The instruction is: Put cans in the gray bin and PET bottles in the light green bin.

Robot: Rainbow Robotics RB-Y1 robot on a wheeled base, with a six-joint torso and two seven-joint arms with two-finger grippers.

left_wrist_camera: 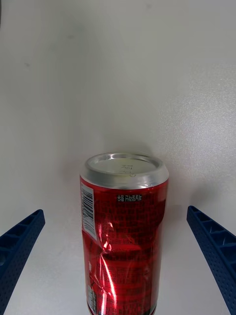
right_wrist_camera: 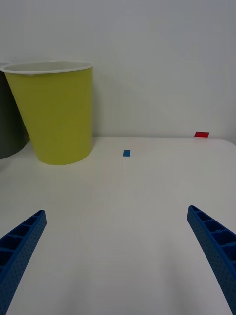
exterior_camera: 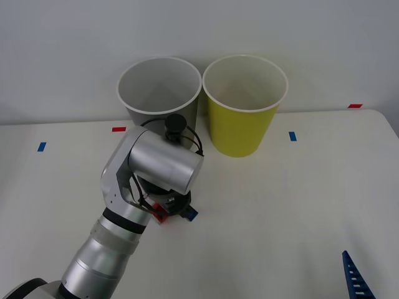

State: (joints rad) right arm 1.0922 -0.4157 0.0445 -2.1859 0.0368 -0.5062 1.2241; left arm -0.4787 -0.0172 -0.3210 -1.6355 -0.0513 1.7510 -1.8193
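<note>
Here, from the front view, we see the left gripper (exterior_camera: 176, 210) lowered to the white table (exterior_camera: 280, 199) just ahead of the gray bin (exterior_camera: 159, 93), the arm's silver wrist covering most of it; a sliver of the red can (exterior_camera: 160, 213) peeks out beneath the wrist, between the blue fingertips. The light green bin (exterior_camera: 244, 104) stands beside the gray one, their rims nearly touching, both well beyond the jaws. One blue finger of the right gripper (exterior_camera: 354, 279) juts in at the lower right corner, far from the can. In the right wrist view, we find the right gripper (right_wrist_camera: 118, 256) with its jaws spread wide and nothing but bare table between them; the light green bin (right_wrist_camera: 55, 110) stands well ahead of the jaws and off to one side, a slice of the gray bin (right_wrist_camera: 10, 123) next to it, and a blue tape mark (right_wrist_camera: 127, 153) and a red tape mark (right_wrist_camera: 201, 134) lie farther off. In the left wrist view, we see the left gripper (left_wrist_camera: 118, 261) with jaws wide open, the dented red can (left_wrist_camera: 123, 231) lying midway between the two fingers, silver end pointing away, touching neither finger.
</note>
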